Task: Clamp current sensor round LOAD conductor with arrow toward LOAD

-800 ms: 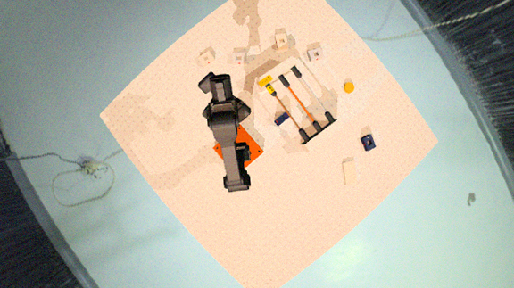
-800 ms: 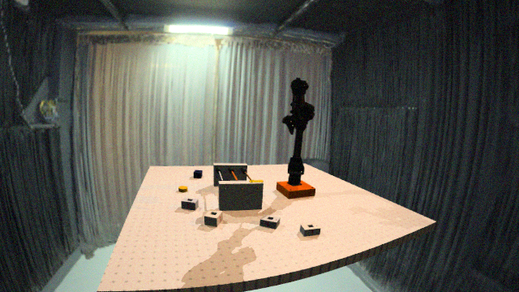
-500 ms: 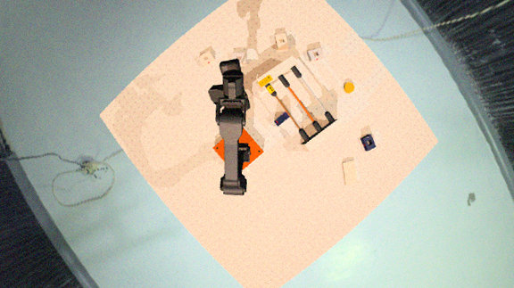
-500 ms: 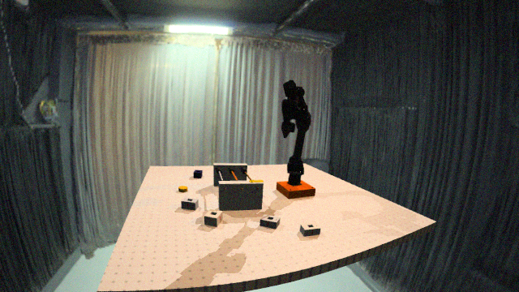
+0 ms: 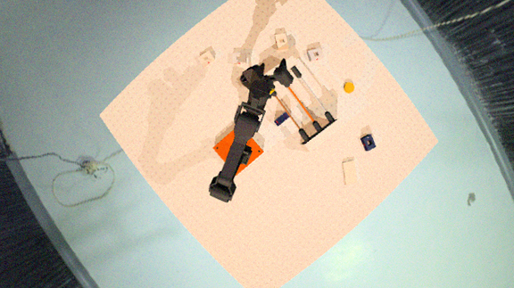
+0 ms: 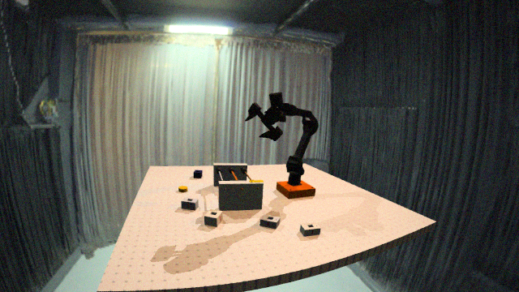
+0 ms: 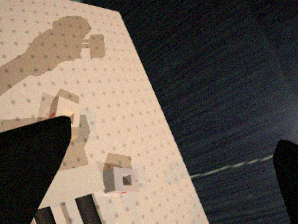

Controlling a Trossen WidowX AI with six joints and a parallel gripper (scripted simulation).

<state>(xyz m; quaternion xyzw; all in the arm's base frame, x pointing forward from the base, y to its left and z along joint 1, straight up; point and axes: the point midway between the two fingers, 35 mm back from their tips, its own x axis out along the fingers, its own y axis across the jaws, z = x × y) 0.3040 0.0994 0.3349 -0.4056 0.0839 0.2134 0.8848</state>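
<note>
My gripper [image 5: 273,64] [image 6: 254,128] [image 7: 177,140] is open and empty, high above the table by the near end of the conductor rack. The yellow LOAD marker [image 5: 273,91] [image 6: 256,181] is at the end of the orange-brown conductor [image 5: 288,113], partly hidden by the arm in the top view. A cream block with a square hole [image 5: 281,40] [image 6: 213,218] stands tallest in its row and is partly behind a finger in the wrist view. Whether it is the open sensor, and where its arrow points, I cannot tell.
The rack [image 6: 240,196] also holds an orange and a white conductor. Beside the tall block are a grey-white block [image 5: 314,54] [image 6: 190,203] [image 7: 125,179] and two pale blocks. A yellow disc [image 5: 348,87] [image 6: 182,189], a navy block [image 5: 366,142] [image 6: 198,173] and a navy bar [image 5: 281,118] lie around the rack.
</note>
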